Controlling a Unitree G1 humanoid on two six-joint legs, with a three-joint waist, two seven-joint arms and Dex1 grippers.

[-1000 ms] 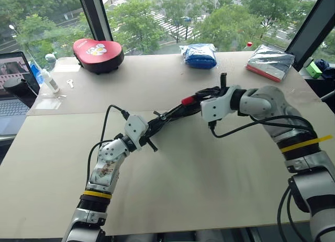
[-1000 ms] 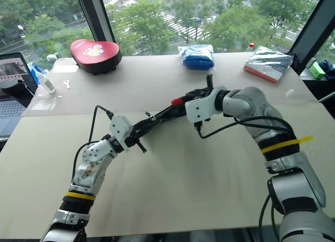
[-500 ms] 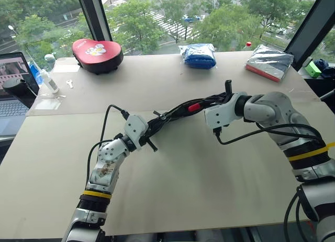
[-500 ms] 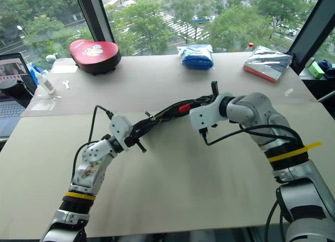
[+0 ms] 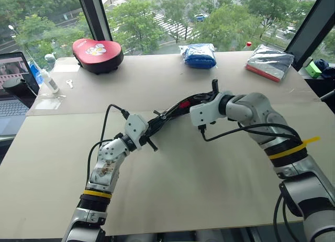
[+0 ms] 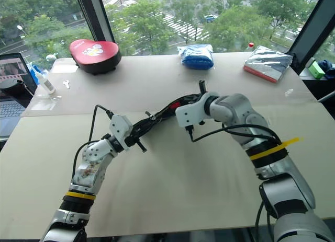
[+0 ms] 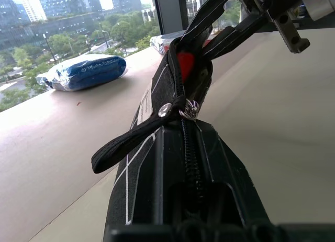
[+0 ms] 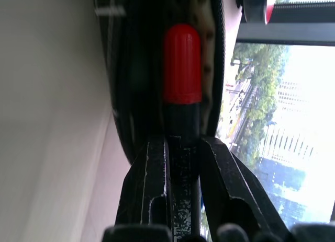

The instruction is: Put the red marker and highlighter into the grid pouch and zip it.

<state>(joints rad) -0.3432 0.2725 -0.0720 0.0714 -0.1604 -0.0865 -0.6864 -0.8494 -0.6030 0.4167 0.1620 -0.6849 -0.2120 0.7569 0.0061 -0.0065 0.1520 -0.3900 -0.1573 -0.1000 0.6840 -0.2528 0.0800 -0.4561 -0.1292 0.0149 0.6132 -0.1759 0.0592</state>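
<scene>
Step in hand, as I read it: feeding the red marker (image 8: pixel 181 64) into the open mouth of the grid pouch (image 7: pixel 172 148). Pouch is held up off the surface (image 5: pixel 183 189), mid-scene between the two arms, running from near-left up to far-right.

To do it well: keep the marker in line with the pouch's long axis and aimed at the gap between the zipper teeth, cap end first, so it doesn't snag the fabric edge. Push until most of the body is inside before letting go, else it could tip back out. The left arm should keep the pouch end steady and the mouth facing the right arm. Watch the black pull cord (image 7: pixel 131 142); it hangs loose by the slider and shouldn't get pushed in with the marker.

Left tool (image 5: pixel 152 131): fully together, clamped on the near-left end of the grid pouch, zipper running along the top between its fingers.

Right tool (image 8: pixel 180 158): nearly together, pinched on the dark lower part of the red marker, red cap pointing ahead and already at or just inside the pouch opening. Its fingers (image 8: pixel 149 174) sit either side of the marker.

Highlighter: can't spot it, possibly already inside, can't tell.
</scene>
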